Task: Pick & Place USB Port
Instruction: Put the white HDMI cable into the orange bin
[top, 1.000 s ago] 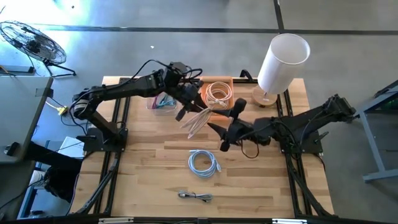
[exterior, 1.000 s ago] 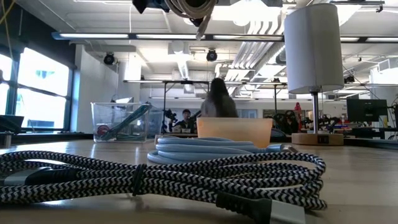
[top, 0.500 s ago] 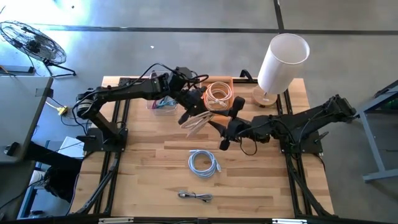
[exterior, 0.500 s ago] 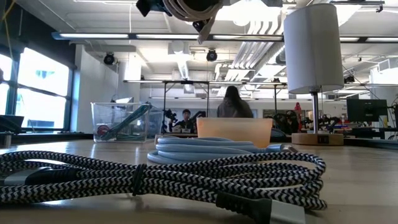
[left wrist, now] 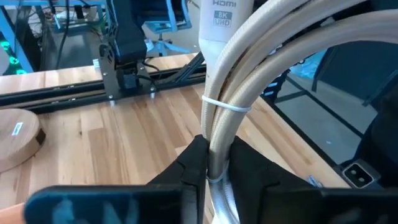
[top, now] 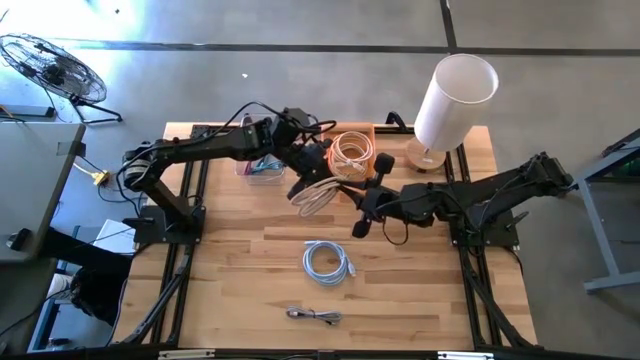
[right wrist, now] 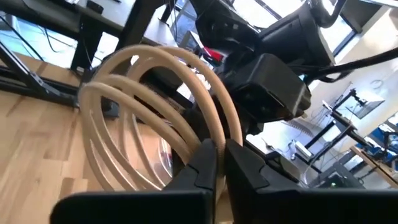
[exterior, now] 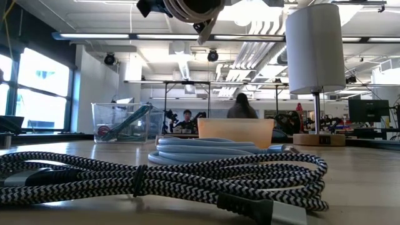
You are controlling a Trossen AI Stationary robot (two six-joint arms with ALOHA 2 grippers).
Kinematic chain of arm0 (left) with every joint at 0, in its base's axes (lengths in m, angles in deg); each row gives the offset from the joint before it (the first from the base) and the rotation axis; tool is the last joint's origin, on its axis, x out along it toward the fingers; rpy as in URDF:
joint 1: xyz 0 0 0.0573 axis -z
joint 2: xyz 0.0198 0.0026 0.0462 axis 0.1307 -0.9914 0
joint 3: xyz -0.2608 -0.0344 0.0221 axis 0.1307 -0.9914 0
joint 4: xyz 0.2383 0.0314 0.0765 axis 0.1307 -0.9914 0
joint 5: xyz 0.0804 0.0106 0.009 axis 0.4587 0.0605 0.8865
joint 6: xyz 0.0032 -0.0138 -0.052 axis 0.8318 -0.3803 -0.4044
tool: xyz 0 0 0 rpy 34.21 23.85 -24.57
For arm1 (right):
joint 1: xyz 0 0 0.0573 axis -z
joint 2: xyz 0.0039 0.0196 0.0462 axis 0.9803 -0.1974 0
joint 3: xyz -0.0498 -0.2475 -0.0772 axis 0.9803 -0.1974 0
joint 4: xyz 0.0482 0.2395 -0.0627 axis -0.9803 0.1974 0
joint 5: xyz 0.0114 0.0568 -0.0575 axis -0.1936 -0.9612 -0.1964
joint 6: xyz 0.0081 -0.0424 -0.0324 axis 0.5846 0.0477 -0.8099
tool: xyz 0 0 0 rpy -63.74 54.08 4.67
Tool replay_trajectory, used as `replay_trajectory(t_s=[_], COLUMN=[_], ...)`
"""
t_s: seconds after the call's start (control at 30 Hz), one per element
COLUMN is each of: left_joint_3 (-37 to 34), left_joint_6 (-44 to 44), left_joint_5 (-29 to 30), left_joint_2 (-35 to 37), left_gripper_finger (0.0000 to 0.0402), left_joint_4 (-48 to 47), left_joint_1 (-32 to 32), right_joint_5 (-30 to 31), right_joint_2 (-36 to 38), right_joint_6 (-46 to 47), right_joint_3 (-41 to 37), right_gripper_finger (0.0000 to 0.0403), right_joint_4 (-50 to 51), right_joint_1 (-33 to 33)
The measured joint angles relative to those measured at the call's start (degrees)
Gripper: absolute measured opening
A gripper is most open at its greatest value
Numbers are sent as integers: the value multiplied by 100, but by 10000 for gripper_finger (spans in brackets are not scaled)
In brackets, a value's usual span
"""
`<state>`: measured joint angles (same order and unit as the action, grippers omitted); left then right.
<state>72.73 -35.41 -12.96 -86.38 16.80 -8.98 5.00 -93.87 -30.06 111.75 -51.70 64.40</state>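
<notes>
A beige coiled cable (top: 318,194) with a white HDMI plug (left wrist: 224,18) hangs between my two grippers above the table's middle; it also shows at the top of the low view (exterior: 195,7). My left gripper (top: 308,176) is shut on it from the left. My right gripper (top: 347,196) is shut on it from the right. A light blue cable coil (top: 327,262) and a black-and-white braided cable (top: 313,316) lie flat on the table nearer the front edge. My left gripper pinches the bundled strands of the beige cable (left wrist: 216,163) between its two fingers, just below the white tie (left wrist: 225,106) and the plug. The coil is lifted clear of the table. My right gripper pinches one loop of the beige coil (right wrist: 217,138) between its two fingers, coming about level from the table's right. The other loops (right wrist: 118,124) stand free beyond the fingers, clear of the table.
An orange bin (top: 372,136) holding another beige coil stands just behind the grippers, a clear box (top: 260,168) with cables to its left. A white lamp (top: 452,98) on a wooden base stands at the far right. Bare wood lies around the two cables at the front.
My left gripper has carried the beige coil a little toward the table's front edge. My right gripper has moved toward the far edge and closer to the coil. The coil stays lifted clear.
</notes>
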Motion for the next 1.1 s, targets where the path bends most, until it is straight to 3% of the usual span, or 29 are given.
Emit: replay_trajectory(t_s=[0.33,0.5,0.57,0.7,0.8,0.93,1.1], left_joint_3=[11,9,13,11,7,9,11], left_joint_6=[66,452,666,889,1191,1250,1235], left_joint_5=[463,608,1151,3275,4417,4989,5029], left_joint_2=[59,142,252,607,912,1314,1780], left_gripper_finger=[162,199,203,196,186,182,182], left_joint_4=[-165,-615,-1065,-2396,-3204,-3725,-3699], left_joint_1=[0,-141,-233,-439,-555,-558,-512], right_joint_5=[78,556,752,1170,1449,1092,657], right_joint_2=[-9,38,100,250,352,327,44], right_joint_6=[122,201,276,473,924,1958,2356], right_joint_3=[-15,-15,-15,-15,-13,-13,-13], right_gripper_finger=[4,3,3,3,3,3,3], right_joint_4=[269,597,757,1069,1538,2323,2692], right_joint_1=[4,-42,-97,-226,-201,201,828])
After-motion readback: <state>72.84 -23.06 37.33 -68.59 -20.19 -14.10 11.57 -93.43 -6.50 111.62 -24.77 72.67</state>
